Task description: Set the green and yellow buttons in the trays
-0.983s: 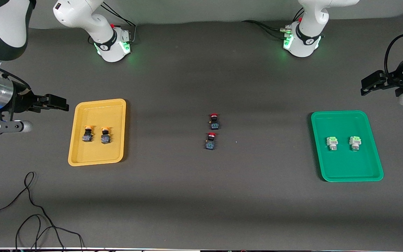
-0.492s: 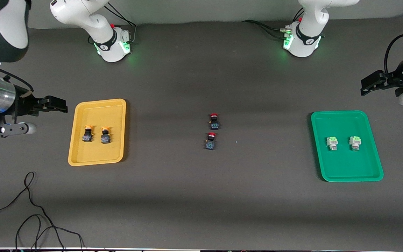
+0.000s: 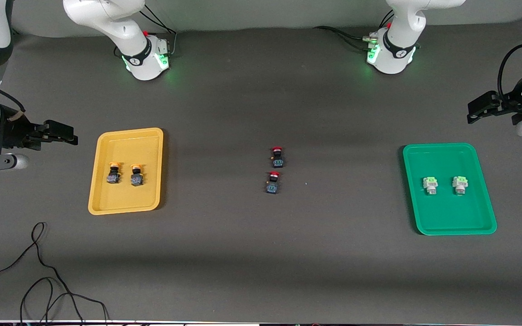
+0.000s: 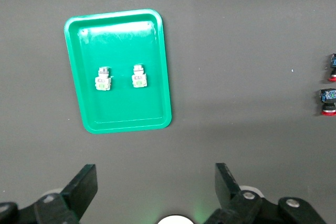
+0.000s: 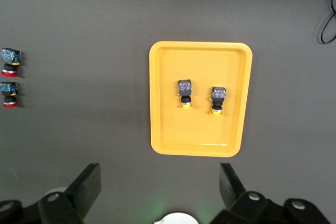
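Task looks done: the two yellow buttons point(image 3: 125, 174) sit side by side in the middle of the yellow tray point(image 3: 102, 199), toward the right arm's end of the surface point(image 3: 261, 253), and the two green buttons point(image 3: 445, 184) sit side by side in the middle of the green tray point(image 3: 442, 224), toward the left arm's end. Colours match the trays, so the sort was by colour, one pair per tray. Each pair lies apart from the tray walls, not touching each other. The two red buttons point(image 3: 275, 170) sit on the bare surface about midway between the trays, one nearer the front camera than the other, just beside each other; probably left out on purpose since the task names only green and yellow. The right gripper point(image 3: 61, 132) hangs over bare surface beside the yellow tray, out at the right arm's edge, fingers spread wide and holding nothing. The left gripper point(image 3: 480, 106) is up over the surface near the green tray's corner at the left arm's edge, fingers also spread and empty. Both wrist views look straight down on their own tray with nothing between the fingers, which fits arms pulled back clear of the trays. A loose black cable point(image 3: 39, 271) lies on the surface nearer the camera than the yellow tray.
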`<action>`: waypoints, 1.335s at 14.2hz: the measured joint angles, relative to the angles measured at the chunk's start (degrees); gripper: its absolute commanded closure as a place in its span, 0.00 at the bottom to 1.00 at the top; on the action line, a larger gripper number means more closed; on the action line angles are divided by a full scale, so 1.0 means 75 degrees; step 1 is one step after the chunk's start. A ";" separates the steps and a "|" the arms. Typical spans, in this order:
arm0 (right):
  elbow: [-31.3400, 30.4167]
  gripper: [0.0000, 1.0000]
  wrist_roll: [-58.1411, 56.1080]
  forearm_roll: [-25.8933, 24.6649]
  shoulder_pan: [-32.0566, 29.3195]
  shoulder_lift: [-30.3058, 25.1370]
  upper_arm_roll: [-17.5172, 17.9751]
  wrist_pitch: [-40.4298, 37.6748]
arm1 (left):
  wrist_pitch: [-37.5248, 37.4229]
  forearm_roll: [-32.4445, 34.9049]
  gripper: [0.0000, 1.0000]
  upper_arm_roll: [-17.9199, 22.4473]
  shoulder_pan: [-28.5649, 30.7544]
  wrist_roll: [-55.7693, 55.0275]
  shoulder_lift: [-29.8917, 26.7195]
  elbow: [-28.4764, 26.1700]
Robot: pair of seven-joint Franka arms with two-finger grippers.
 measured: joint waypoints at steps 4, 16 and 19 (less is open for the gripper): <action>-0.1350 0.00 0.0003 -0.0360 -0.0634 -0.0856 0.0837 0.1245 | -0.0001 0.0000 0.00 0.0000 0.0000 0.0000 -0.0001 0.0002; -0.1909 0.00 0.1510 -0.0772 -0.0917 -0.1484 0.1921 0.1797 | -0.0004 0.0000 0.00 0.0002 0.0004 0.0000 0.0000 0.0001; -0.1703 0.00 0.1491 -0.0772 -0.0990 -0.1348 0.1921 0.1731 | -0.0004 0.0000 0.00 0.0001 0.0004 0.0000 0.0000 -0.0001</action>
